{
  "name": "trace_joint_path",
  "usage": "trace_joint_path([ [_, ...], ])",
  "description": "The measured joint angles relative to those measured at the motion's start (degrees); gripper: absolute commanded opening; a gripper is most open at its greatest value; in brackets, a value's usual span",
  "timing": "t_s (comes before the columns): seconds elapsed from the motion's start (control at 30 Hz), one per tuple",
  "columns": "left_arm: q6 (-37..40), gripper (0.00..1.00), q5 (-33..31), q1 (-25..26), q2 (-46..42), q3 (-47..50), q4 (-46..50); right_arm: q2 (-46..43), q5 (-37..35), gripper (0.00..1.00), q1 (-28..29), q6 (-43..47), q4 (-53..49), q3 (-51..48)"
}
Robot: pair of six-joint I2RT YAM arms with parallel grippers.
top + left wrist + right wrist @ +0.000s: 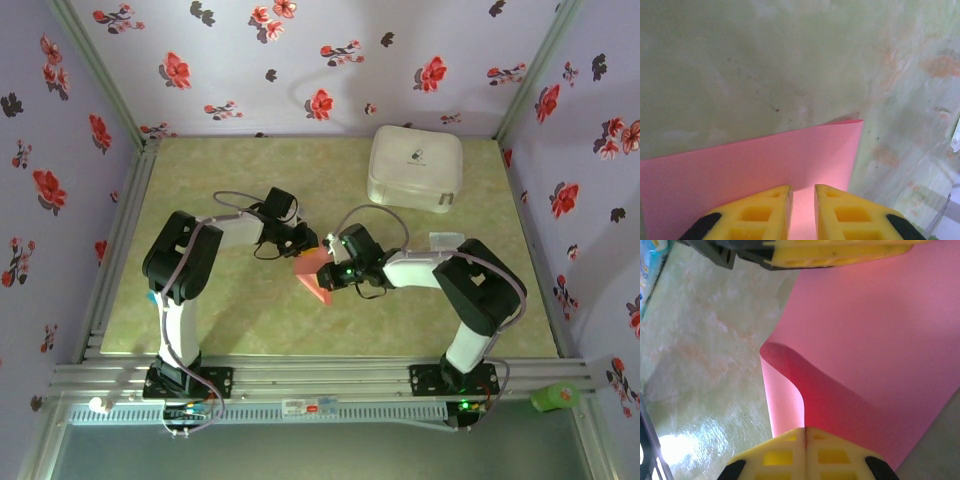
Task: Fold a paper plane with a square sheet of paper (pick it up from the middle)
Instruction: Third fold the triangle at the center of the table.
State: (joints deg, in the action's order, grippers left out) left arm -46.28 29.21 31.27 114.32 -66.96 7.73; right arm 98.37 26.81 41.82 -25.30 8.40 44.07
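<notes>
Where both arms meet mid-desk (240,320), square sheet of paper (312,276) sits between them, bowed and curled. Right tool (804,431): fingers pressed together, clamped on sheet's curled edge. Left tool (803,189): narrow gap between fingers, sheet running into it; pinched or not, cannot tell. White case (415,168) well apart, far right.

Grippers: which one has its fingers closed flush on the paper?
The right gripper: its yellow fingers meet with no gap, pinching the salmon-red sheet. The left gripper shows a clear gap between its fingers.
</notes>
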Motion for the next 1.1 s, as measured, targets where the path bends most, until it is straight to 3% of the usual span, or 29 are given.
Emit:
trace_joint_path([
  [0.3, 0.0, 0.20, 0.0, 0.0, 0.0, 0.0, 0.0, 0.0, -4.2, 0.00, 0.0, 0.8, -4.3, 1.5],
  [1.1, 0.0, 0.20, 0.0, 0.0, -0.1, 0.7, -1.4, 2.6, -6.0, 0.01, -0.1, 1.3, -9.9, 5.5],
])
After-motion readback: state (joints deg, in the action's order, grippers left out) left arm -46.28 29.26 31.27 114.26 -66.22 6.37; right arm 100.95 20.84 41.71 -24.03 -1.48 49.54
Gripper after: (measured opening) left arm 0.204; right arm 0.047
